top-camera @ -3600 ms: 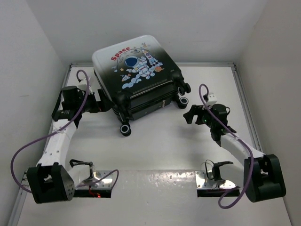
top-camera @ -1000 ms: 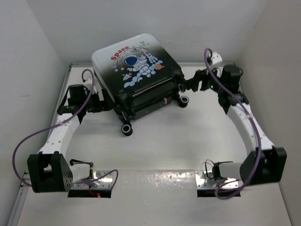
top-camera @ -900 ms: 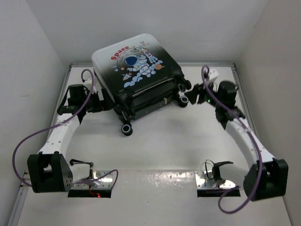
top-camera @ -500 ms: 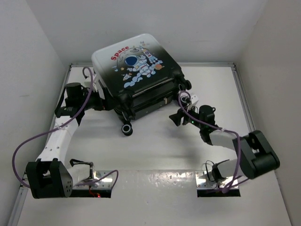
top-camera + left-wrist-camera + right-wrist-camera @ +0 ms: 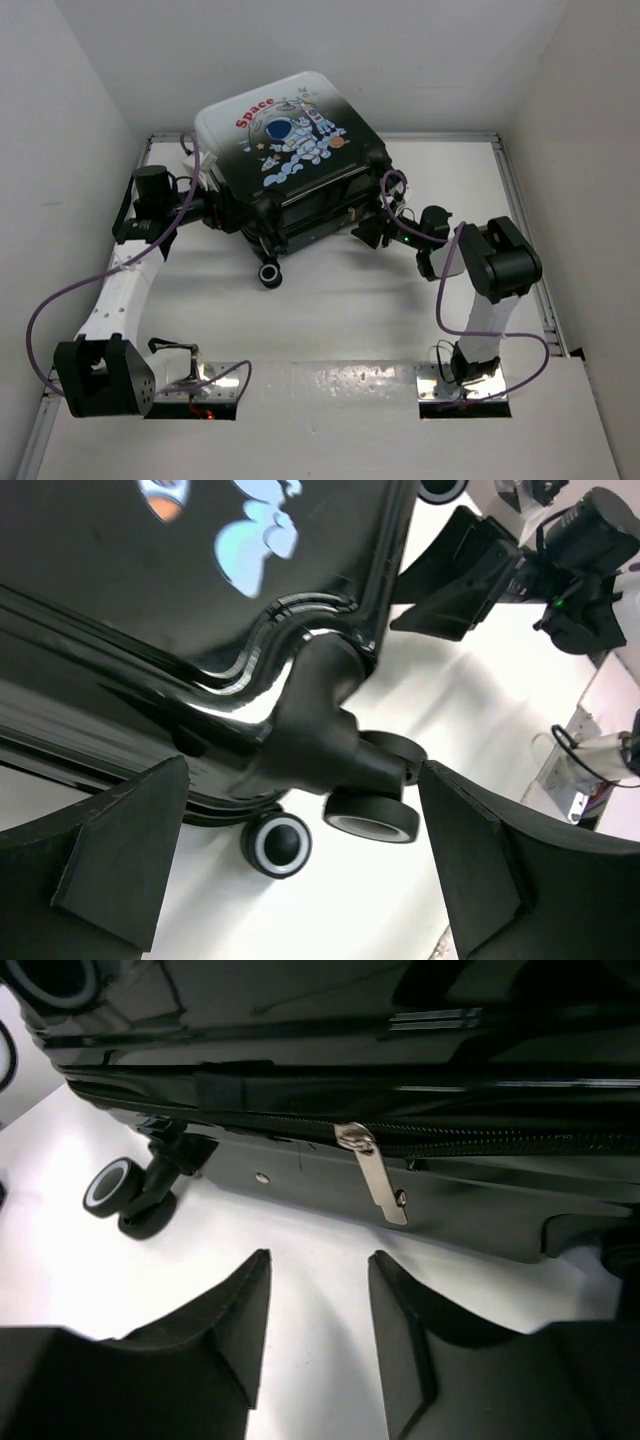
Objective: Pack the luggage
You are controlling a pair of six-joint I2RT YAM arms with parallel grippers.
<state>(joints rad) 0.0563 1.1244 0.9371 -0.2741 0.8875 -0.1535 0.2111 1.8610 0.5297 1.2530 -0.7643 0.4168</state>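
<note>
The luggage [image 5: 290, 160] lies astronaut side up at the far middle of the white desk [image 5: 330, 320], one case only. At its left side the left fingers [image 5: 120, 860] stand spread wide and grip nothing; a black caster [image 5: 370, 815] shows between them (whether they touch it cannot be told). At its near right edge the right fingers [image 5: 230, 1330] are parted by a narrow gap and hold nothing. The single silver zipper pull [image 5: 375, 1175] hangs just beyond them, apart. Each pair counts two fingers.
</note>
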